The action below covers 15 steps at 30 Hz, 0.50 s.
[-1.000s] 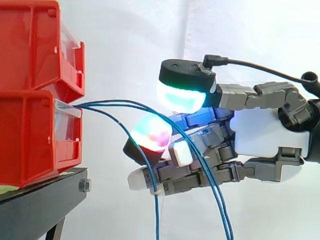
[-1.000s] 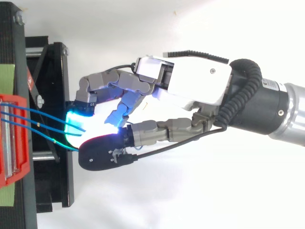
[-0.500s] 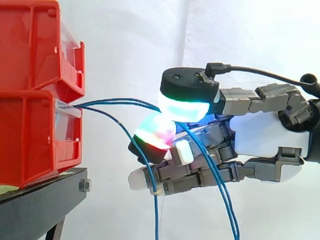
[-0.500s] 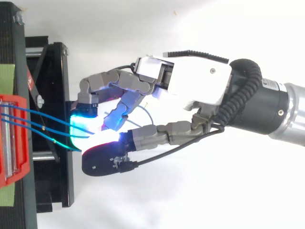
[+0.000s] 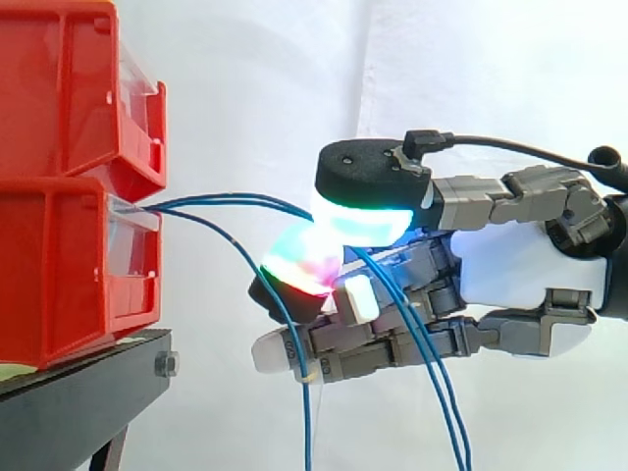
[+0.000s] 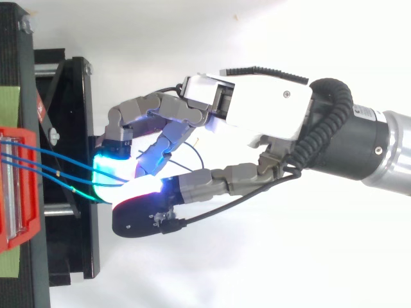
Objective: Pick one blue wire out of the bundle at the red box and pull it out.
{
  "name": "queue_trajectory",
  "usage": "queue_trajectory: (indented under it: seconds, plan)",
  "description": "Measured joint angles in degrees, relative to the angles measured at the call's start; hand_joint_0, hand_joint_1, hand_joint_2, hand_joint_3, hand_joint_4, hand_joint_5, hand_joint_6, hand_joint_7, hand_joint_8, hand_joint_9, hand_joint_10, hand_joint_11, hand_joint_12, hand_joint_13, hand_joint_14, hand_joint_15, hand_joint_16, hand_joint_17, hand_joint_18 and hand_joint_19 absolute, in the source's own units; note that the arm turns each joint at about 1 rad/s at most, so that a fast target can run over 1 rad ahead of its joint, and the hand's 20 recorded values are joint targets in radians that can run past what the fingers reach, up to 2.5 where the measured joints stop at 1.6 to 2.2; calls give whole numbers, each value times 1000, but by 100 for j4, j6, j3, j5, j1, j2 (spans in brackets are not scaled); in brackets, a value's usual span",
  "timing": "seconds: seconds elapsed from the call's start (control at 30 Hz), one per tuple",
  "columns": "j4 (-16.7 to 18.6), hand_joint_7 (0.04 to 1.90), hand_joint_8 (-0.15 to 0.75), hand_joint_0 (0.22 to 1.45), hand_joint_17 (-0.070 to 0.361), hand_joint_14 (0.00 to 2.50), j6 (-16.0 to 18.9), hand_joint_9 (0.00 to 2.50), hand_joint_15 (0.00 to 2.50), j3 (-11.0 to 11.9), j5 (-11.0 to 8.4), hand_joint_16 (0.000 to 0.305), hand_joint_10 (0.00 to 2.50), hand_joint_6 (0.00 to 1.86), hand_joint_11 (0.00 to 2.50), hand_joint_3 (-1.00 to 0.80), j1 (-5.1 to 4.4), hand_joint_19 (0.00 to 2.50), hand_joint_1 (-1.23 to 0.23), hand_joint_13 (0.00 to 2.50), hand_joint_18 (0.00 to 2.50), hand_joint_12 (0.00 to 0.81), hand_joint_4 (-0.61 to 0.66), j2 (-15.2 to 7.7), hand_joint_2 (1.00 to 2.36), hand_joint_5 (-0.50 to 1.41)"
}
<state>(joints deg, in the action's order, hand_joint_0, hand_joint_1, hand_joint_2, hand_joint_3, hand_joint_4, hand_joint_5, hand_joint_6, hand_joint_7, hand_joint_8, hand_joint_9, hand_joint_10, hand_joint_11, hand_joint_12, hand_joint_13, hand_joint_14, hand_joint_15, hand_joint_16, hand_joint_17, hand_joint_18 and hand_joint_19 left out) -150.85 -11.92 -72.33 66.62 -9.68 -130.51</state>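
Three blue wires point(image 5: 228, 202) are being fed out of the clear front of the lower red box point(image 5: 59, 275), arching away from it and then drooping below its level. The upper wires point(image 5: 257, 199) are being led from the box straight into the gap between two glowing pads point(image 5: 361, 220) of the hand point(image 5: 510, 267), just beside the box front. The fingers are being curled, with the thumb pad pressed down towards a finger pad so that these wires are being pinched between them. Whether one wire or both are being caught cannot be told. The lower wire point(image 5: 238, 247) is being left free, hanging past the underside of the hand.

The pinch is being made close to the box, presumably so that a short, taut length is being offered for a pull directly away from the box. In the top view the wires point(image 6: 58, 158) are being met by the hand point(image 6: 257, 115) just beyond the edge of the black stand point(image 6: 72, 96) on which the box point(image 6: 16, 221) is being carried. A second red box point(image 5: 59, 88) is being stacked above, before the white curtain point(image 5: 491, 69).
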Motion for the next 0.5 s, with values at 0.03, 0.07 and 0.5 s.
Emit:
queue_trajectory:
  seconds: [0.03,0.07,0.5]
  plan:
    - [1,1086,277,606,138,13,-4,1053,279,0,0,61,30,678,743,-145,0,393,-772,431,269,389,305,0,1021,-93]
    - [1,1085,277,605,138,13,-9,1053,286,0,0,61,30,679,753,-144,1,396,-772,431,269,389,304,0,1021,-93]
    - [3,1061,278,609,139,13,-136,1057,286,1,-17,62,29,685,745,-144,17,392,-770,432,268,390,304,2,1020,-93]
